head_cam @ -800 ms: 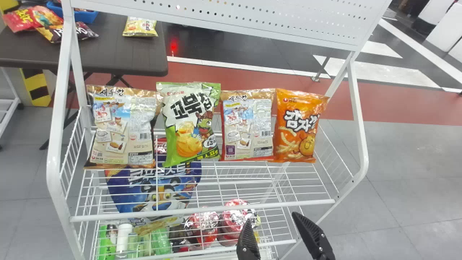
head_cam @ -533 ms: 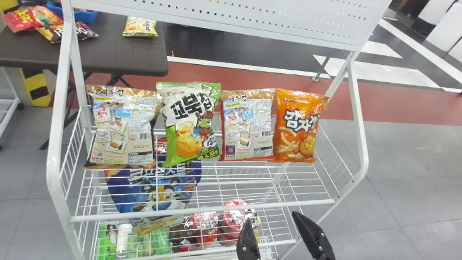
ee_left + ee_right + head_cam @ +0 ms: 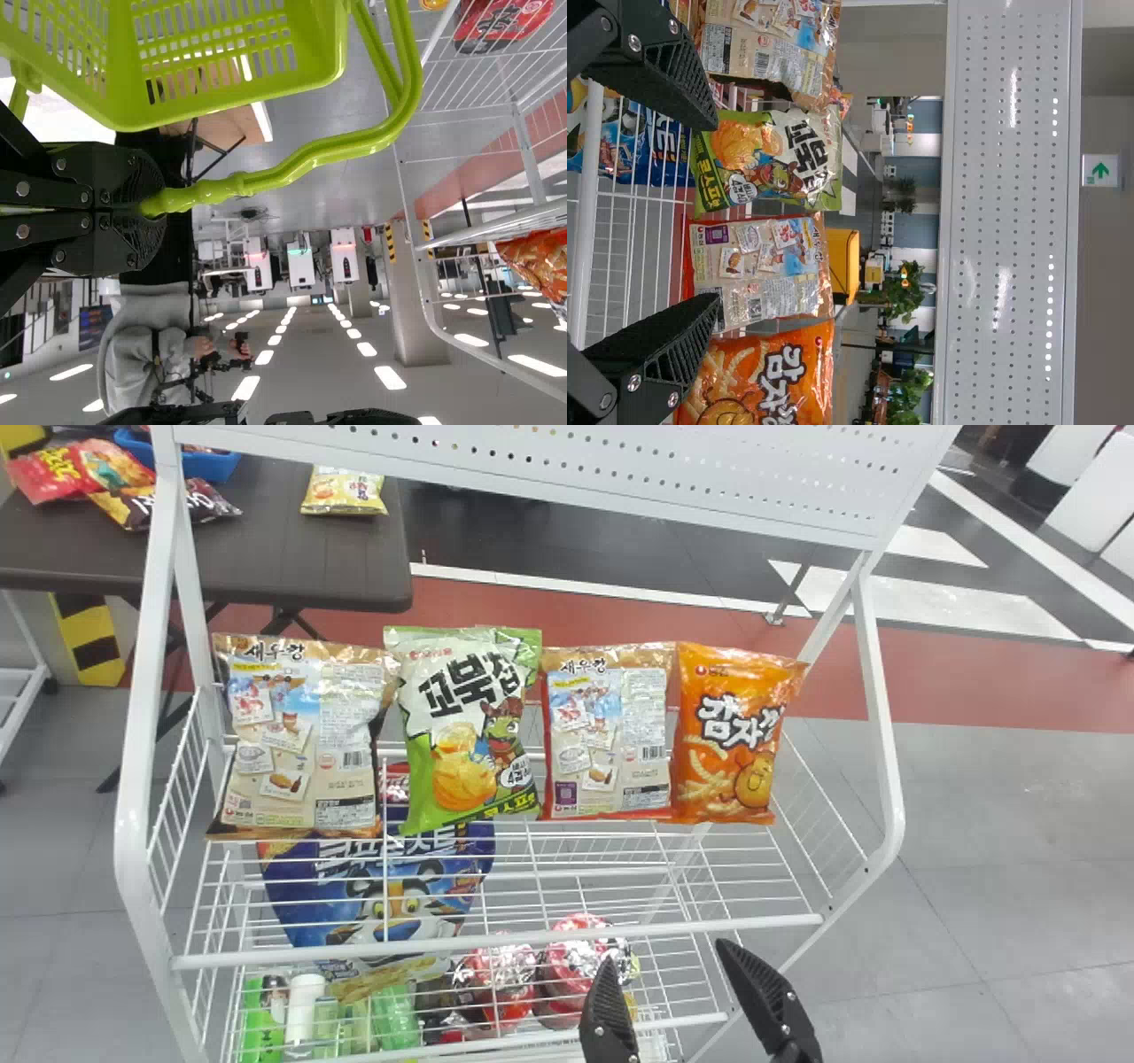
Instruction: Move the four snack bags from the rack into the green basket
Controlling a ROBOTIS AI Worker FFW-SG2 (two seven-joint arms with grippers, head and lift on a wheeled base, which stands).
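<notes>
In the head view my right gripper (image 3: 678, 979) stands open at the rack's front bar, below the bags. Four snack bags stand in a row on the upper shelf: a beige bag (image 3: 301, 744), a green bag (image 3: 469, 735), another beige bag (image 3: 609, 735) and an orange bag (image 3: 733, 744) at the right end. From the right wrist, the open right gripper (image 3: 713, 212) faces the green bag (image 3: 766, 159) and the second beige bag (image 3: 757, 270), touching nothing. My left gripper (image 3: 146, 208) is shut on the handle of the green basket (image 3: 221, 53).
The white wire rack (image 3: 496, 946) has side rails and a perforated back panel (image 3: 549, 469). Its lower level holds a blue bag (image 3: 381, 903), red packs (image 3: 576, 965) and bottles. Behind at left stands a dark table (image 3: 292, 558) with more snacks.
</notes>
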